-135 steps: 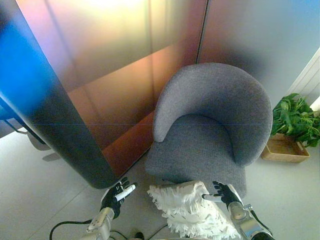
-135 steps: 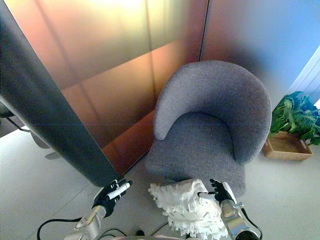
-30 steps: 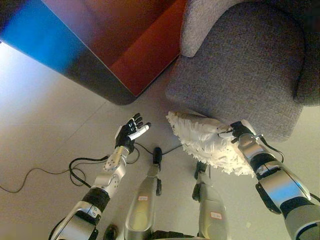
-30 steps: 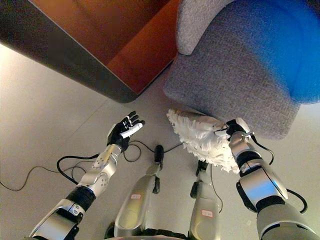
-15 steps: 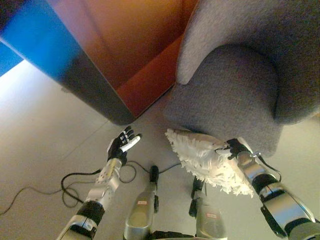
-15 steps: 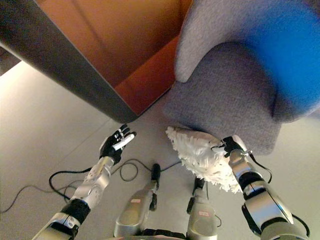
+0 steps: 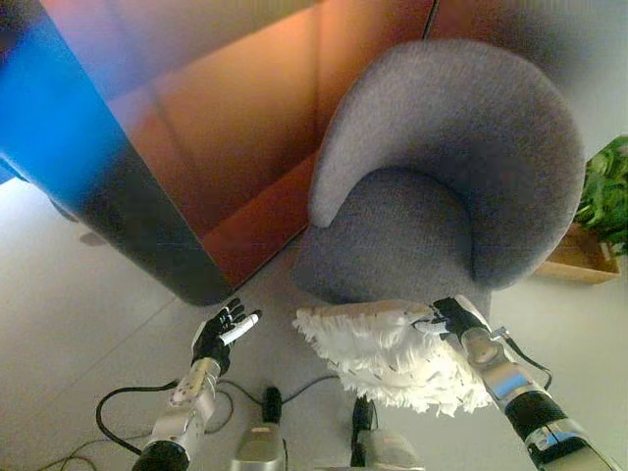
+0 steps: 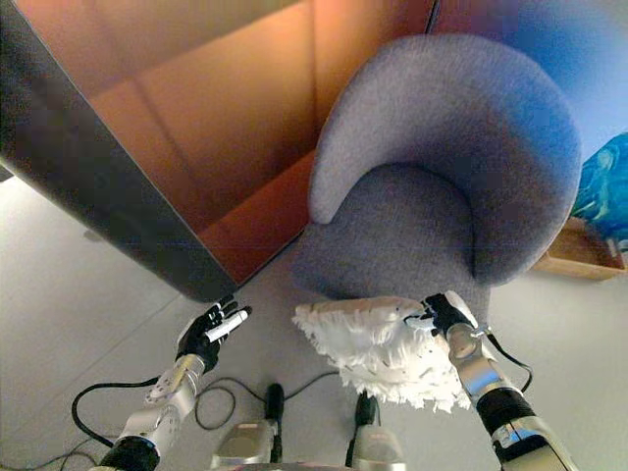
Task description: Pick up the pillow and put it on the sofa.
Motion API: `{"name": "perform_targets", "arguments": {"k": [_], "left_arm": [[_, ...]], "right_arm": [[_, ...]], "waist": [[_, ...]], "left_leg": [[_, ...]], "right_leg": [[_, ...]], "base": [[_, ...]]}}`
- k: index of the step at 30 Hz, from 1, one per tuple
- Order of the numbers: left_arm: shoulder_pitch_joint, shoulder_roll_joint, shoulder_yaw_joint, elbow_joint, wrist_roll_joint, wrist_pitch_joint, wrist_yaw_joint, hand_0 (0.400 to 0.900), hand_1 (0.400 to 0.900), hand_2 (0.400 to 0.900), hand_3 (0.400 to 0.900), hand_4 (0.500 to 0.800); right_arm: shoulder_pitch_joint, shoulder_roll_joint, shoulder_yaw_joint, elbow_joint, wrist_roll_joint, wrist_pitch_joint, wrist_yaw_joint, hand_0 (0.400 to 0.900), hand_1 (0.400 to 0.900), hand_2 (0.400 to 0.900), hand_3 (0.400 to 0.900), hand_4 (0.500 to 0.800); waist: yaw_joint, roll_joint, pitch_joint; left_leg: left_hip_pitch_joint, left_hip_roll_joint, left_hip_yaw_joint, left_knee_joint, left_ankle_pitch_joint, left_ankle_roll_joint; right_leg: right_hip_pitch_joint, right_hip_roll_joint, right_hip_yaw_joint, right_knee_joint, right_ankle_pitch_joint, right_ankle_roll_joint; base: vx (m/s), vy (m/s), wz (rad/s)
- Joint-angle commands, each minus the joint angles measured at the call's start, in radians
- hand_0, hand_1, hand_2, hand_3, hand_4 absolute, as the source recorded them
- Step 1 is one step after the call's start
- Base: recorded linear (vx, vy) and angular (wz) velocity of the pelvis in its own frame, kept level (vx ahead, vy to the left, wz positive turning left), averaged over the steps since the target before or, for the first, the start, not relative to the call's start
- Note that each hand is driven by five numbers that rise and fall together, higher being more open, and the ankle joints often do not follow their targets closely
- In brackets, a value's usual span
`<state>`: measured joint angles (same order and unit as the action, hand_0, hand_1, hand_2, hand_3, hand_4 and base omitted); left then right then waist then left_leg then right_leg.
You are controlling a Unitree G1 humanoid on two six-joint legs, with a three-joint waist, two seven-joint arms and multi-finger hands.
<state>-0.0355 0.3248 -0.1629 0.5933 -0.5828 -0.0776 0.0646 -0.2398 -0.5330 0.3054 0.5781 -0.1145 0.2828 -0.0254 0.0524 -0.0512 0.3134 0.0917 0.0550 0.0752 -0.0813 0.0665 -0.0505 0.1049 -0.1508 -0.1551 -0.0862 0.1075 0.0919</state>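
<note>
A white fringed pillow (image 7: 383,351) hangs in the air just in front of the grey round armchair (image 7: 442,196), its far edge level with the seat's front rim. My right hand (image 7: 453,317) is shut on the pillow's right end, fingers curled over the top edge. My left hand (image 7: 218,337) is held up on the left with straight fingers and holds nothing, well apart from the pillow. The armchair's seat (image 8: 397,240) has nothing on it.
A reddish-brown panel wall with a dark rounded corner post (image 7: 137,226) stands to the left of the chair. A green plant (image 7: 608,201) in a wooden tray (image 7: 579,260) sits on the floor at the right.
The view has tilted upward, bringing the whole chair and the plant into sight. The pillow stays in my right hand in front of the seat's edge; my left hand remains open at the left.
</note>
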Motion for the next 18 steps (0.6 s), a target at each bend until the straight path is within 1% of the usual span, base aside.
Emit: {"name": "perform_targets", "arguments": {"k": [1,6,10,16,18], "left_arm": [[0.002,0.002,0.010,0.046,0.046,-0.048,-0.025,0.900,0.900,0.900,0.900,0.800],[-0.008,0.005,-0.003,0.069,0.043,-0.042,-0.038,0.900,0.900,0.900,0.900,0.800],[-0.010,0.018,-0.015,0.076,0.034,-0.037,-0.051,0.900,0.900,0.900,0.900,0.800],[0.001,0.037,-0.034,0.070,0.023,-0.035,-0.070,0.900,0.900,0.900,0.900,0.800],[0.009,0.046,-0.044,0.069,0.019,-0.041,-0.082,0.900,0.900,0.900,0.900,0.800]], "right_arm": [[-0.072,-0.142,-0.053,-0.099,-0.063,-0.060,-0.008,0.400,0.400,0.400,0.400,0.500],[-0.190,-0.188,-0.028,-0.072,-0.077,-0.032,0.020,0.400,0.400,0.400,0.400,0.500],[-0.326,-0.235,0.003,-0.022,-0.037,0.000,0.042,0.400,0.400,0.400,0.400,0.500],[-0.506,-0.318,0.052,0.094,-0.033,-0.004,0.086,0.400,0.400,0.400,0.400,0.500],[-0.577,-0.347,0.080,0.161,-0.023,-0.013,0.096,0.400,0.400,0.400,0.400,0.500]], "waist": [[0.003,-0.017,-0.176],[0.013,-0.024,-0.193],[0.028,-0.030,-0.206],[0.057,-0.033,-0.224],[0.071,-0.035,-0.230]], "left_leg": [[0.015,0.085,-0.003,0.065,-0.053,-0.044],[0.027,0.089,-0.001,0.062,-0.058,-0.043],[0.033,0.094,-0.007,0.054,-0.057,-0.046],[0.032,0.097,-0.022,0.049,-0.051,-0.050],[0.031,0.098,-0.028,0.047,-0.050,-0.051]], "right_leg": [[-0.025,-0.114,-0.001,0.054,0.016,0.109],[-0.017,-0.115,-0.008,0.052,0.017,0.111],[-0.009,-0.112,-0.018,0.046,0.018,0.110],[-0.004,-0.114,-0.035,0.050,0.015,0.111],[0.000,-0.113,-0.043,0.048,0.014,0.110]], "base": [[0.04,-0.012,-0.03],[0.03,-0.016,-0.01],[0.04,-0.021,0.03],[0.05,-0.006,0.07],[0.08,-0.016,0.11]]}}
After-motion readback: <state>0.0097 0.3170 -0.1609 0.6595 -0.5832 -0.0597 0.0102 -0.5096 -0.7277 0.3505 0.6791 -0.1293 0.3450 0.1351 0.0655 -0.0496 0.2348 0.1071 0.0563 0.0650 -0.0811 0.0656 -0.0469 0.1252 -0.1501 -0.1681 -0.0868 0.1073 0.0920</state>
